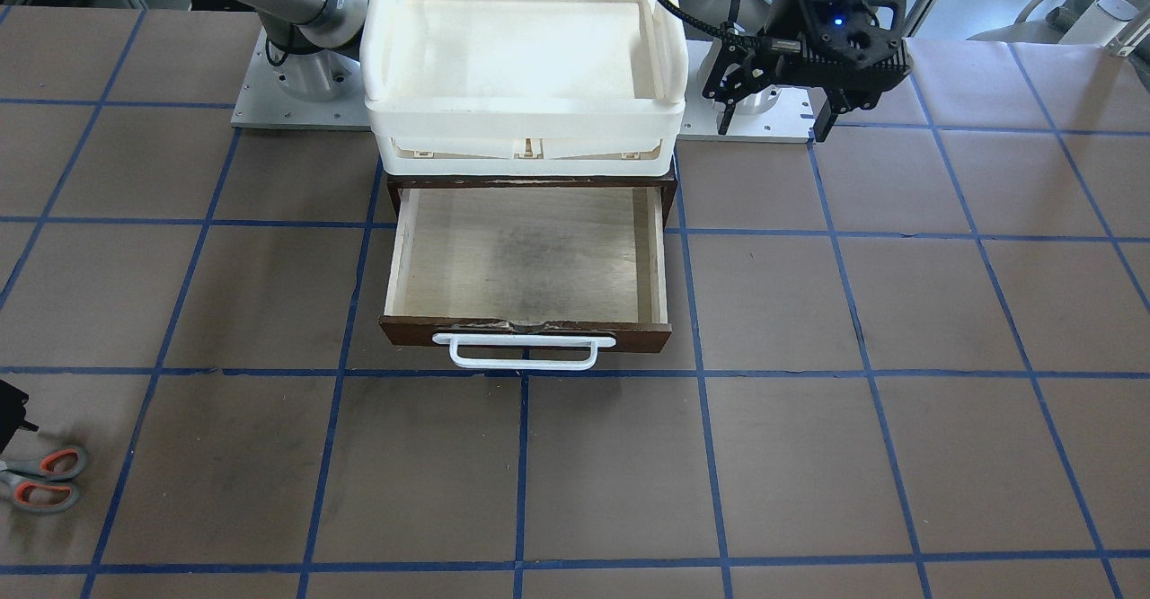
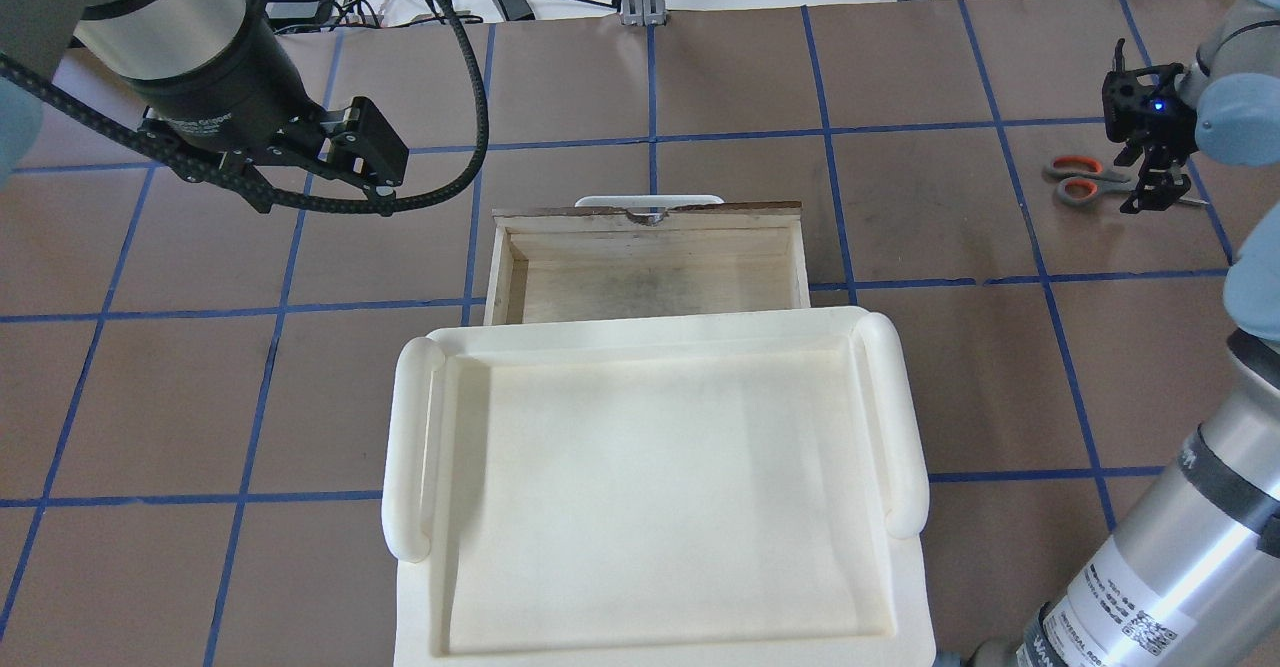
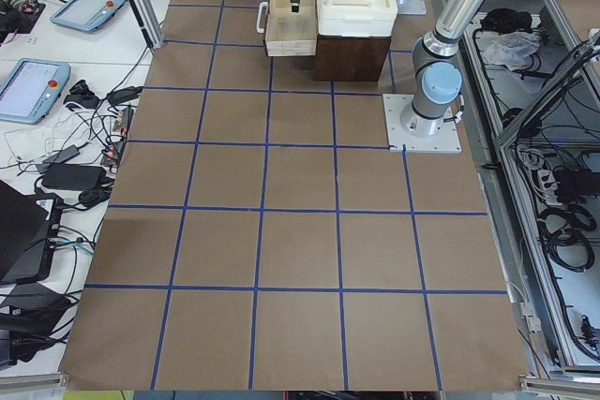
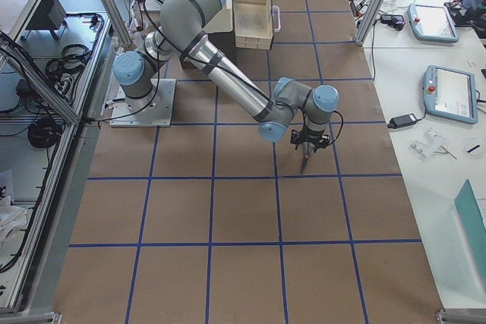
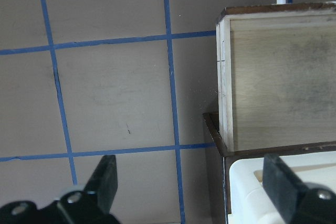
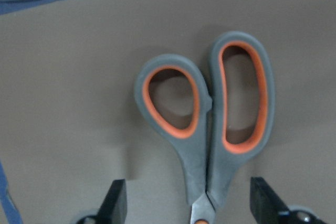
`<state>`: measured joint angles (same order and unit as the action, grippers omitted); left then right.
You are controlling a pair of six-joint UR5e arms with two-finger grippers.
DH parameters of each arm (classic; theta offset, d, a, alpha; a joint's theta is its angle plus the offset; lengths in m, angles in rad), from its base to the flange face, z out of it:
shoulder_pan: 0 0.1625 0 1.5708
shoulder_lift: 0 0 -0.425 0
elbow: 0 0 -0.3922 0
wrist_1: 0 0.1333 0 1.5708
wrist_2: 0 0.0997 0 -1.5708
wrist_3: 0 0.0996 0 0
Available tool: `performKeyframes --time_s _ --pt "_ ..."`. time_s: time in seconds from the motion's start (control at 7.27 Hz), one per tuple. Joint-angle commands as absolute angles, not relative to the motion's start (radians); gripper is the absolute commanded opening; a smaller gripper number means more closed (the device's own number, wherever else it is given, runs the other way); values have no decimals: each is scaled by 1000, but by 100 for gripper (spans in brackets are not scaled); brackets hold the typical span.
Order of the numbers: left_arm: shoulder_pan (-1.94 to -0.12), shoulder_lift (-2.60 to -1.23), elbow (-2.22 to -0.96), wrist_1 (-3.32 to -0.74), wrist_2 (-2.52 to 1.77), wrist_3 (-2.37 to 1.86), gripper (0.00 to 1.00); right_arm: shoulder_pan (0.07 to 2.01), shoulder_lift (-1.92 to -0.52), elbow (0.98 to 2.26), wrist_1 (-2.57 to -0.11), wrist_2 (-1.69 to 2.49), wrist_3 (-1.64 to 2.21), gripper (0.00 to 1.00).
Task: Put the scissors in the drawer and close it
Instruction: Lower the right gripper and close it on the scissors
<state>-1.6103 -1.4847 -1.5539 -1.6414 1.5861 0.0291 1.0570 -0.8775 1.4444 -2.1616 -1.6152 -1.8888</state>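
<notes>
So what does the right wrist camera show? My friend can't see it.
Grey scissors with orange-lined handle loops lie on the brown table. The right end effector hangs open, one dark finger on each side of the handles, not touching them.

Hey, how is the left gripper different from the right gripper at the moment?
Place: the left gripper hangs beside the open drawer; the right gripper is far out on the table, over the scissors.
Between the fingers: the left gripper frames only table and the cabinet's corner; the right gripper straddles the scissors at the neck of their handles, not clamped.
Shared: both are open and hold nothing.
</notes>
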Motion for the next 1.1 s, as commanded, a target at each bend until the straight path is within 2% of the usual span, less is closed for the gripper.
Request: performKeyframes --time_s 0.0,0.14,0.28,0.41,0.96 --pt "-1611 -1485 -1554 -1641 1586 29 100 1055 -868 1443 -2161 -1617 -1888 85" --pt "-1611 -1485 -1554 -1641 1586 29 100 1055 -868 1443 -2161 -1618 -1884 54" --pt "-1611 -1485 -1554 -1641 1586 29 100 1055 -868 1442 -2161 -1635 -1876 17" --pt "-1611 -1485 -1554 -1641 1586 29 100 1055 -868 1442 -2161 -1678 -1872 0" --pt "-1611 -1485 -1554 -1641 1586 29 100 1066 -903 1439 -2143 -1664 -1867 0"
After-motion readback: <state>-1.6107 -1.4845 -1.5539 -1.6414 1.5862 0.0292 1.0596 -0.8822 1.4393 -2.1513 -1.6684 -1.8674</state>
